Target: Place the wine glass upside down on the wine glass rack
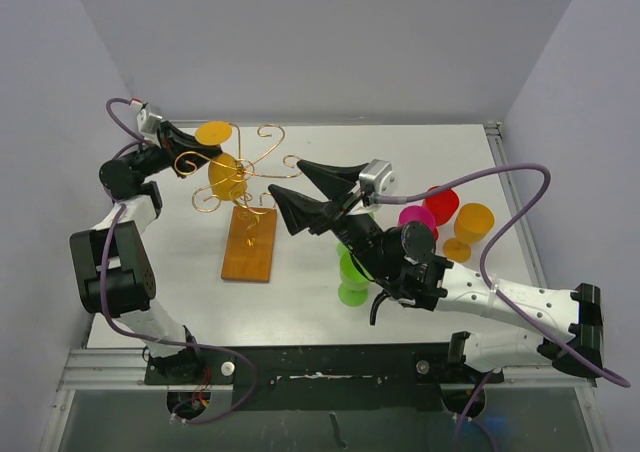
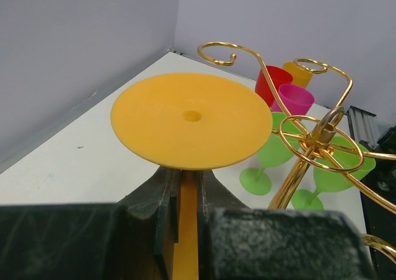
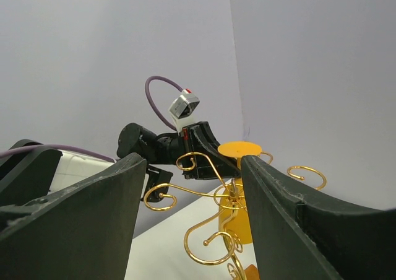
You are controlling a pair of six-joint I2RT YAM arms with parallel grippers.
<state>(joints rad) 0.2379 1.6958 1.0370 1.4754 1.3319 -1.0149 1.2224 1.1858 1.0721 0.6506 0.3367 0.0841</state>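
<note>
My left gripper [image 1: 197, 144] is shut on the stem of an orange wine glass [image 1: 226, 175] held upside down, its round foot [image 2: 190, 119] on top and its bowl hanging beside the rack's gold wire arms. The wine glass rack [image 1: 247, 172] has curled gold arms on a central post over a brown wooden base [image 1: 250, 244]. It also shows in the left wrist view [image 2: 322, 137] and the right wrist view [image 3: 213, 196]. My right gripper [image 1: 295, 179] is open and empty, hovering just right of the rack, its fingers [image 3: 284, 218] framing the rack and glass [image 3: 238, 221].
Several plastic wine glasses stand right of the rack: two green ones [image 1: 352, 272], a pink one [image 1: 416, 218], a red one [image 1: 440, 204] and an orange one [image 1: 470, 227]. Walls close in the table at the back and both sides.
</note>
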